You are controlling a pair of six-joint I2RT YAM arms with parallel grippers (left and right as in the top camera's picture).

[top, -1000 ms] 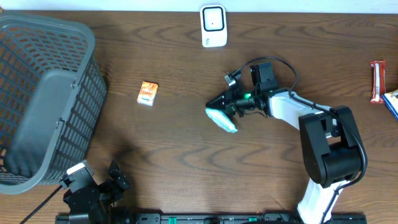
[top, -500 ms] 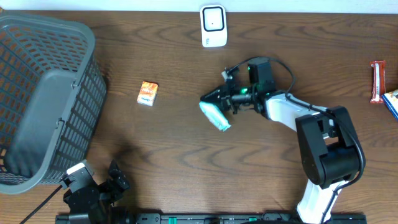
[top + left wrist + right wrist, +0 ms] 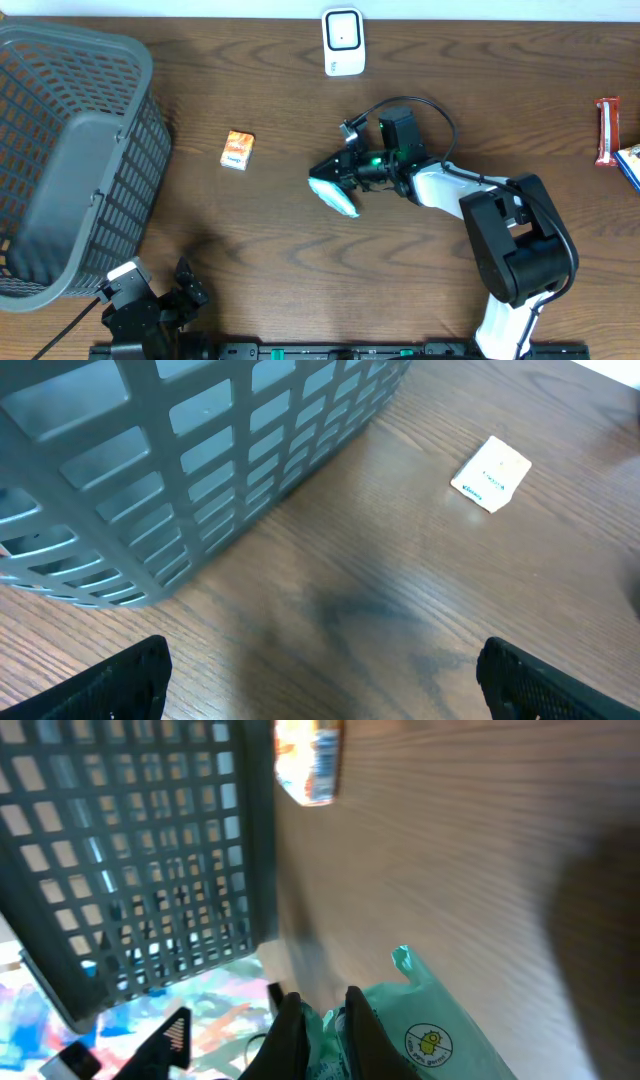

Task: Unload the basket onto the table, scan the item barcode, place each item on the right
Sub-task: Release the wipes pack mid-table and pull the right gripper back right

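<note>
The right gripper (image 3: 332, 175) sits just right of centre in the overhead view, pinched tight on the top edge of a teal pouch (image 3: 338, 198). The pouch hangs below the fingers and points toward the lower right. The wrist view shows a round yellow sticker on its face. The scanner (image 3: 342, 41) stands at the top centre edge, well apart from the pouch.

A small orange box (image 3: 237, 150) lies on the table (image 3: 300, 260) between the pouch and the basket (image 3: 70, 160). The basket fills the upper left, and inside I see only its grey floor and slatted walls.

The left gripper (image 3: 320, 690) rests at the bottom left with its jaws spread wide and nothing between them. At the right edge lie a red bar (image 3: 606, 130) and a blue packet (image 3: 630, 165), side by side.
</note>
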